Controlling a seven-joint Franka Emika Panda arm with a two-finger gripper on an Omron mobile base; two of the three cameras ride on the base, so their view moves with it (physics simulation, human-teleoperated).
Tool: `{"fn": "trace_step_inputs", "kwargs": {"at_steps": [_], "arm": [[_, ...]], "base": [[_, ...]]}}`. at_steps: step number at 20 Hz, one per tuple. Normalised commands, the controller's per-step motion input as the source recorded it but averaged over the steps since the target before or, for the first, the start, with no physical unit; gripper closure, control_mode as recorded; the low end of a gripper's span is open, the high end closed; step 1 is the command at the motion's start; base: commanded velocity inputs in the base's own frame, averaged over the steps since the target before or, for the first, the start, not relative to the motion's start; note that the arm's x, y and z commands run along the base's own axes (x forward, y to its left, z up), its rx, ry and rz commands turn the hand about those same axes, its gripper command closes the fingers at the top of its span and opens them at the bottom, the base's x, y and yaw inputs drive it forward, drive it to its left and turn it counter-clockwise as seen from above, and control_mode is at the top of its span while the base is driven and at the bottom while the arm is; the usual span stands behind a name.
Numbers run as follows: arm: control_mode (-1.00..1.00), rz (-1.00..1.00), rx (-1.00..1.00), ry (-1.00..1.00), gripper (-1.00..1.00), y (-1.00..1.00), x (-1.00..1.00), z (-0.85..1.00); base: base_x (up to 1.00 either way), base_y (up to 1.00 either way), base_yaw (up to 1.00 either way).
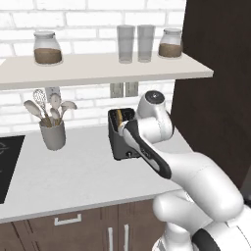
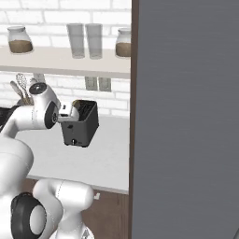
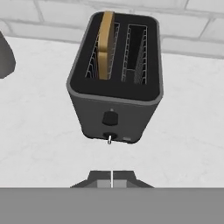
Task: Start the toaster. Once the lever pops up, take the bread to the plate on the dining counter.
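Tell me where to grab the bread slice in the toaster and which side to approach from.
Grip the bread by its top edge, the part standing above the left slot of the toaster. Come straight down from above, fingers either side of its flat faces: the slice stands upright on edge and the slot walls hide the rest. The gripper, now shut, must open first.

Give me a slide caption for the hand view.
Shut gripper hovering before the toaster, bread in its left slot.
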Motion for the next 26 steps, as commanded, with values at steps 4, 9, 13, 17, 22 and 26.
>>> {"fn": "trace_step_inputs", "kwargs": {"at_steps": [4,9,13,17,22,26], "arm": [[-1.00,0.00,0.00,-0.03,1.00,0.04,0.28,-0.12],[-1.00,0.00,0.00,-0.01,1.00,0.04,0.24,-0.23],[-1.00,0.00,0.00,0.00,1.00,0.00,0.16,-0.32],[-1.00,0.00,0.00,0.00,1.00,0.00,0.28,-0.16],[-1.00,0.00,0.00,0.00,1.00,0.05,0.30,-0.19],[-1.00,0.00,0.00,0.00,1.00,0.13,0.26,-0.48]], "base": [[0.00,0.00,0.00],[0.00,0.00,0.00],[0.00,0.00,0.00],[0.00,0.00,0.00],[0.00,0.00,0.00],[0.00,0.00,0.00]]}}
